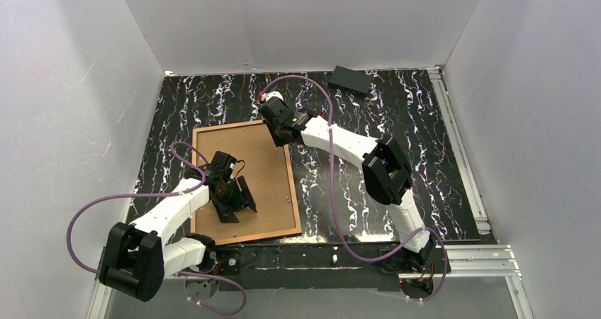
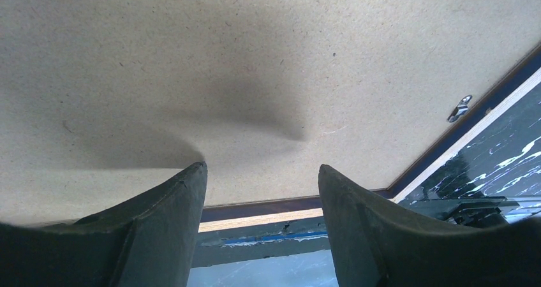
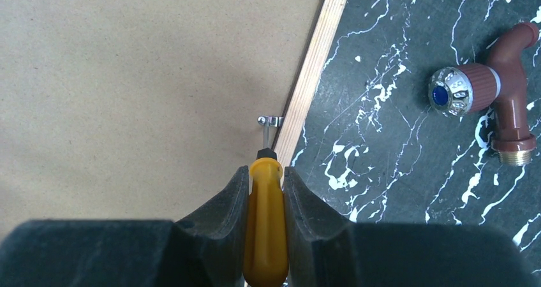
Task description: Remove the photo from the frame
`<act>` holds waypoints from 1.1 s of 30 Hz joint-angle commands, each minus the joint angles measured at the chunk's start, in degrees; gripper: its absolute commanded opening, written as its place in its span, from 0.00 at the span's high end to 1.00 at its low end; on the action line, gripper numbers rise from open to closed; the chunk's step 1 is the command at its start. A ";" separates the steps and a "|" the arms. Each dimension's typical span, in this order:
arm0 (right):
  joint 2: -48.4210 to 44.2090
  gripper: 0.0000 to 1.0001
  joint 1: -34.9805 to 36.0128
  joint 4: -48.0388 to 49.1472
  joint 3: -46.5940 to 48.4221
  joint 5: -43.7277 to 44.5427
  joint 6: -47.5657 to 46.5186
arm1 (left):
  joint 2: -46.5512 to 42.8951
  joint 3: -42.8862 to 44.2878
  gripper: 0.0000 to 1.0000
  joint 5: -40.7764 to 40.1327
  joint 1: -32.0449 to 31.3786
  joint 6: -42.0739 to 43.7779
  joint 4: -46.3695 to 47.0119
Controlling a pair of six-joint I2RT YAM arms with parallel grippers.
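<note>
frame [image 1: 293, 197] lies face down on the table [image 1: 425, 156], long axis running near-to-far. photo [image 1: 266, 184] sits inside it, brown board back up. right gripper [image 3: 265, 172] is at the frame's far right corner, jaws clamped on a yellow-handled screwdriver [image 3: 265, 223]. Key relation: the screwdriver shaft points straight ahead at a small metal retaining tab [image 3: 271, 120] on the inner edge of the frame's right rail. The tip is at or just short of it, can't tell contact. The shaft runs roughly parallel to that rail, so the tab is directly in line with the tool. Right arm is clearly the nearer one to this tab. left gripper [image 2: 261, 169] hangs over the board toward the frame's near left part, fingers apart, nothing between them. It's close above the board, can't tell if touching. A second tab [image 2: 459, 108] shows on the frame rail off to its side, lying over the board. My read: tab-release step, photo not free yet. Next move likely needs a sideways swing of the tab off the board, not a push along the shaft. Risk: tip skids and gouges the board.
</note>
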 commanded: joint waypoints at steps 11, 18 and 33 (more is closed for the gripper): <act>0.35 0.99 -0.52 -0.05 1.88 2.12 -0.12 | 0.44 0.82 0.37 -0.28 0.28 1.05 -7.17; -1.71 0.99 -0.75 0.81 -0.67 1.55 0.39 | 0.60 1.18 0.37 -0.26 0.36 1.19 -7.21; -4.41 0.99 -0.88 0.75 -4.48 1.30 1.23 | 1.63 1.80 0.37 -0.51 0.40 1.27 -7.18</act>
